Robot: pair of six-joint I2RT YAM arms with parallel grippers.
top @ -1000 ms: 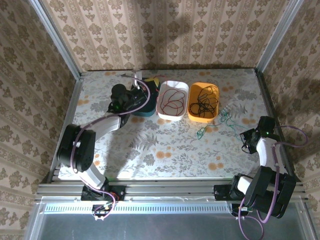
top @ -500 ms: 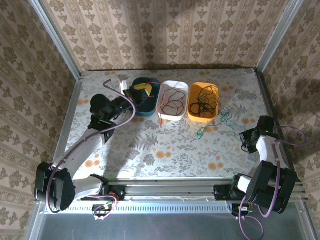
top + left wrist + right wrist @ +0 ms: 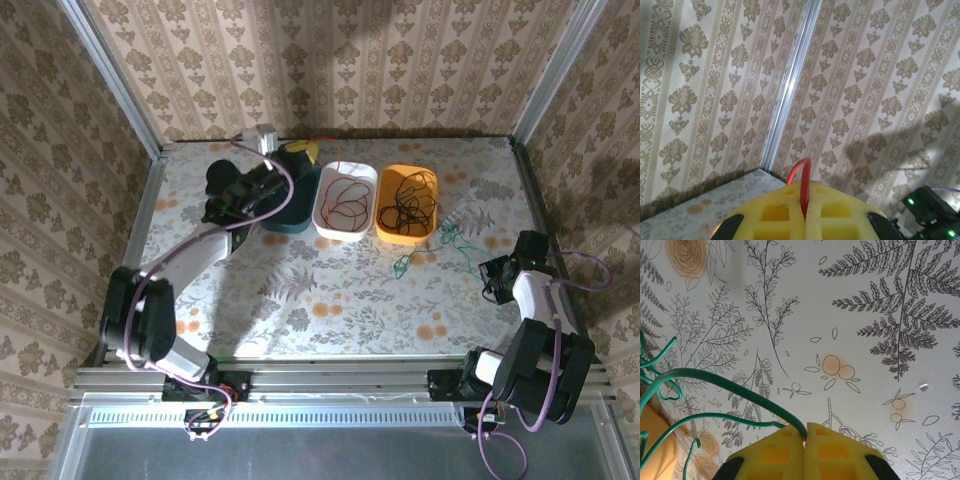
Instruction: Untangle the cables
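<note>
Left gripper (image 3: 297,155): clenched on the red cable (image 3: 803,182). In the left wrist view the yellow fingers (image 3: 840,215) meet with the strand pinched in the seam between them.
Left gripper position: raised over the far left of the table (image 3: 330,300), above the teal bin (image 3: 290,222), and aimed at the patterned wall (image 3: 880,75).
Red cable: a short arch of it rises out of the closed jaws. Red loops (image 3: 340,200) also lie in the white bin (image 3: 352,235) – whether they join the pinched strand cannot be told.
Right gripper (image 3: 494,278): clamped on the green cable (image 3: 715,376). In the right wrist view its yellow fingers (image 3: 775,450) are pressed together where the strand enters.
Right gripper position: low over the table near its right edge, well apart from the bins.
Green cable: from the jaws it curves away to the left in two strands toward a loose tangle. Seen from above, that tangle (image 3: 440,243) lies on the table just in front of the orange bin (image 3: 383,228), a thin strand running from it toward the right gripper.
Black cable (image 3: 408,200): a squiggly bundle inside the orange bin.
Bins: teal, white and orange stand side by side in a row at the far side of the table – teal on the left, orange on the right.
</note>
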